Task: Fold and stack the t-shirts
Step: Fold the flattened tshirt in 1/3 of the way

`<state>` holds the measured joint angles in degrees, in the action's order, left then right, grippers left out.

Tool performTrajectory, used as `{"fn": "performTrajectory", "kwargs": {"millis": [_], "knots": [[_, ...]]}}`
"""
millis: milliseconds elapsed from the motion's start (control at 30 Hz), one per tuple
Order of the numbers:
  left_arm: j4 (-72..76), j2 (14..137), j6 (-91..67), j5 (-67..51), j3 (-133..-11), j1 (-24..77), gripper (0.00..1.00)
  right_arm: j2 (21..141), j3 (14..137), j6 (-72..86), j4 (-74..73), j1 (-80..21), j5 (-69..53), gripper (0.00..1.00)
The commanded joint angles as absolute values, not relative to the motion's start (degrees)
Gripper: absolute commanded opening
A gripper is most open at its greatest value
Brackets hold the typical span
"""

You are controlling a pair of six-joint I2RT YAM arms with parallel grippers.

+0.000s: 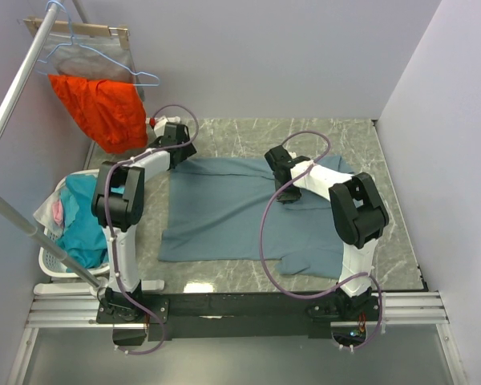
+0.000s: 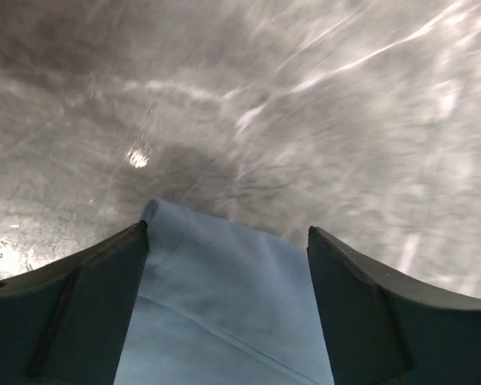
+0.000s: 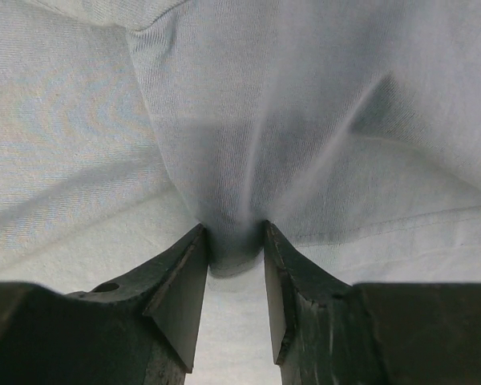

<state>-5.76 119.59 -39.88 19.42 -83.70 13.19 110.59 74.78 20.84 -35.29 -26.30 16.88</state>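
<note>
A large slate-blue t-shirt (image 1: 224,210) lies spread on the marble table (image 1: 345,136), with its right side doubled over in folds. My left gripper (image 1: 176,143) is at the shirt's far left corner. In the left wrist view that gripper (image 2: 228,228) is open, its dark fingers (image 2: 80,305) standing either side of the blue corner (image 2: 224,305) without pinching it. My right gripper (image 1: 282,170) is over the shirt's far right part. Its wrist view shows the right gripper (image 3: 233,233) part open around a bunched ridge of the t-shirt (image 3: 305,104), which rises up from the cloth below.
A bright orange garment (image 1: 104,108) hangs from a blue hanger on a metal rail (image 1: 16,96) at the far left. A white laundry basket (image 1: 52,265) holding teal cloth stands left of the table. Walls close the back and right sides.
</note>
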Motion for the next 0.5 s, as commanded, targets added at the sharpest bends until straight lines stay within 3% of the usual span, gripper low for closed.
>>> {"fn": "performTrajectory", "kwargs": {"millis": [0,67,167,467], "knots": [[-8.44,121.46,-40.08,19.86,-85.78,12.92,0.81,111.27,76.73,20.04,-34.45,-25.32,17.31,0.41],[-8.61,121.29,-39.82,20.39,-85.26,12.92,0.79,111.10,76.38,20.04,-34.28,-25.14,17.23,0.41],[-8.00,120.15,-39.38,20.57,-83.94,12.83,0.68,110.92,76.20,20.04,-34.10,-24.87,17.23,0.41],[-9.66,116.64,-38.76,20.21,-82.53,12.83,0.11,109.69,74.09,20.30,-33.49,-24.61,17.40,0.36]]}}
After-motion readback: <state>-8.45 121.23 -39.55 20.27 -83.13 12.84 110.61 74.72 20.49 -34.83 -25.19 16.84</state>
